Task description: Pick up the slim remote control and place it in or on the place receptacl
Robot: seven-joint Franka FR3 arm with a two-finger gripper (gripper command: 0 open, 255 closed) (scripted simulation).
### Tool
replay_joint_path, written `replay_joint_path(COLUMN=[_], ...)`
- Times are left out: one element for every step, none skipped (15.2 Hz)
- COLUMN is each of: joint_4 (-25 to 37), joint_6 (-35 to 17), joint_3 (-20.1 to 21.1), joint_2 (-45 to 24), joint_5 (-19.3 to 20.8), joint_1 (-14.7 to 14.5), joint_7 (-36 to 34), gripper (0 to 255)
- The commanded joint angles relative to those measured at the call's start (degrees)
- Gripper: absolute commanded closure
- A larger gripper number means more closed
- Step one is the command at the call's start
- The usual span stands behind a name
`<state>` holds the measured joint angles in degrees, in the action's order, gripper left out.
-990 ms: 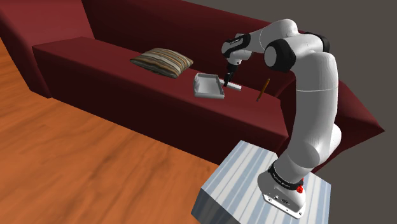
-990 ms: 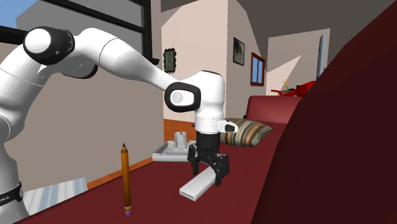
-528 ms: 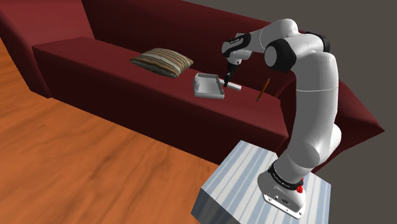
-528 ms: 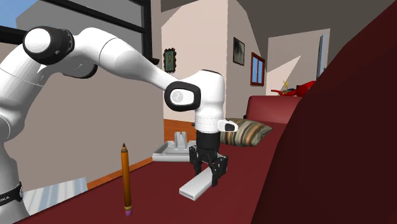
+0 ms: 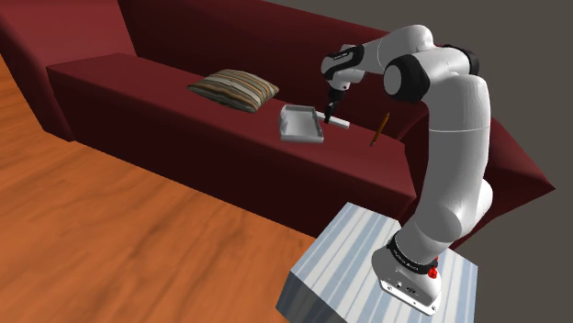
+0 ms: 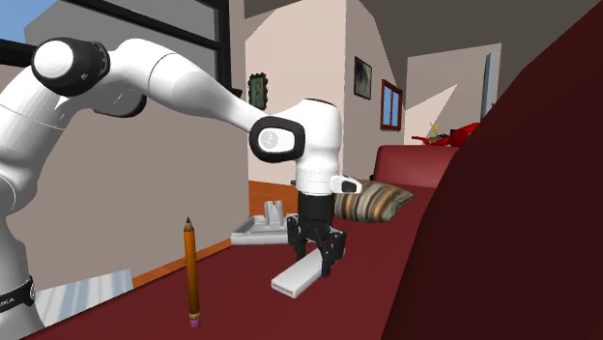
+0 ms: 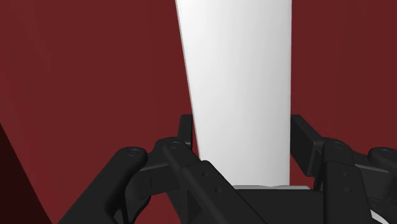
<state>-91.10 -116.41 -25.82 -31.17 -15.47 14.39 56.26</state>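
Two black fingers (image 7: 186, 137) press the long edges of the slim white remote (image 7: 238, 95), one on each side. I log the gripper (image 6: 314, 259) as clamped on it across its narrow width (the only span those jaws could take).

Position: the remote (image 5: 340, 123) is over the dark red sofa seat (image 5: 165, 110), low. I cannot tell whether either free end has left the cushion.

Grip sits near the middle of the remote (image 6: 295, 280), probably because the arm comes straight down beside the tray. My judgement is that either free end may droop or swing on the lift.

Layout, shoulder view:
- The white tray (image 5: 303, 139), the likely receptacle, is just beside the remote at nine o'clock.
- The pencil (image 5: 381, 128) is at three o'clock, apart.
- The striped pillow (image 5: 233, 89) is at ten o'clock, beyond the tray.

Step in hand: grasp made. Lift and a short carry toward nine o'clock remain.
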Motion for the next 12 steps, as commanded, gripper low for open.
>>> replay_joint_path(joint_4=[0.76,1.09,1.44,1.81,2.19,2.58,3.00,3.42,3.87,4.33,4.81,5.30], joint_6=[1.25,1.86,2.47,3.09,3.71,4.34,4.98,5.62,6.27,6.92,7.58,8.25], joint_3=[-0.18,-0.28,-0.37,-0.45,-0.54,-0.62,-0.69,-0.77,-0.84,-0.90,-0.97,-1.03], joint_2=[0.56,0.86,1.15,1.43,1.71,1.97,2.22,2.46,2.68,2.90,3.11,3.30], joint_5=[0.32,0.49,0.65,0.80,0.95,1.09,1.23,1.37,1.50,1.63,1.75,1.86], joint_1=[-0.08,-0.12,-0.15,-0.17,-0.20,-0.21,-0.22,-0.23,-0.24,-0.24,-0.23,-0.22], joint_7=[-0.28,-0.38,-0.49,-0.59,-0.70,-0.80,-0.89,-0.99,-1.08,-1.18,-1.26,-1.35], gripper=[255,255,255,255,255,255,255,255,255,255,255,255])
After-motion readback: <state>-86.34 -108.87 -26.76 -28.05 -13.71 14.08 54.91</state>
